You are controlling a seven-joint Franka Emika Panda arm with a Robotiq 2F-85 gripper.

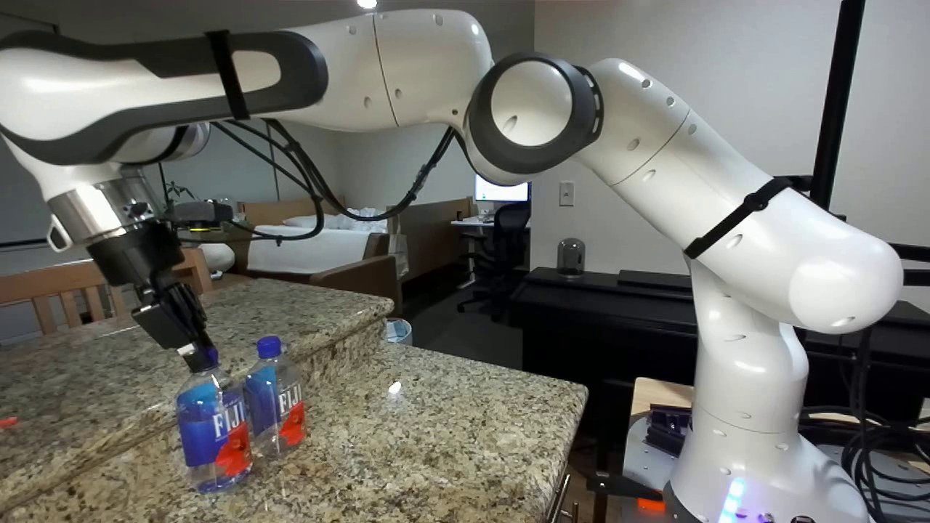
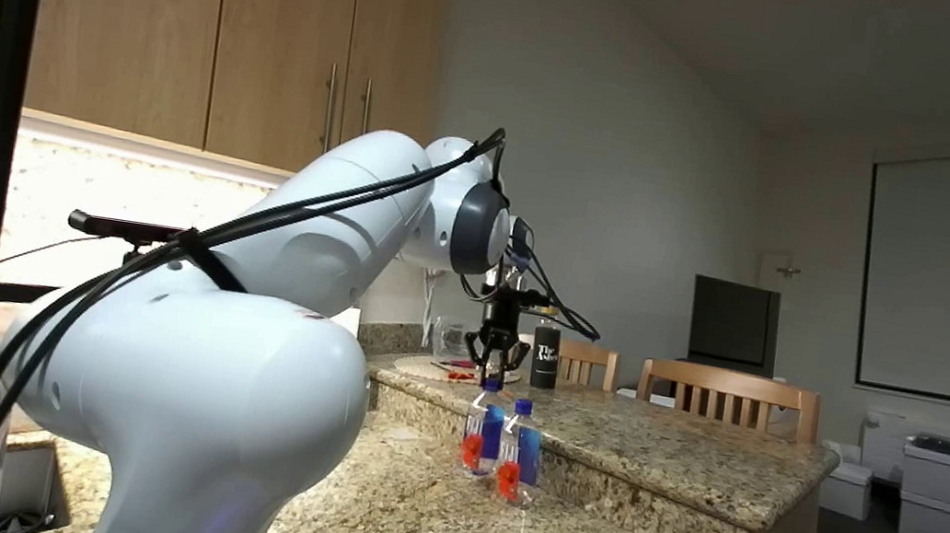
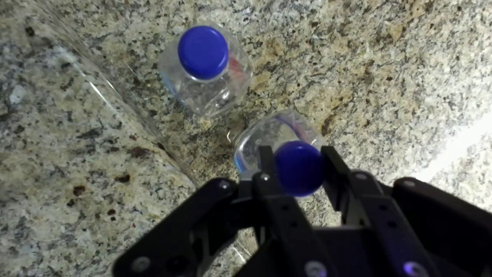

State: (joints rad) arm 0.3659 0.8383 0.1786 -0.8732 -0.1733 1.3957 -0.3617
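Clearly, the claw (image 3: 298, 158) grips a blue cap (image 3: 299, 171); only an exterior view shows overhead cabinets (image 2: 131, 4).

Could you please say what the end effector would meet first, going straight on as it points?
Probably the shoulder of the bottle whose blue cap sits within the end effector, though depth is unclear.

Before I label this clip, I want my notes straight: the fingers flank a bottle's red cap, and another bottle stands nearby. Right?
Not quite: the cap between the fingers is blue, as the wrist view shows. Another bottle does stand nearby.
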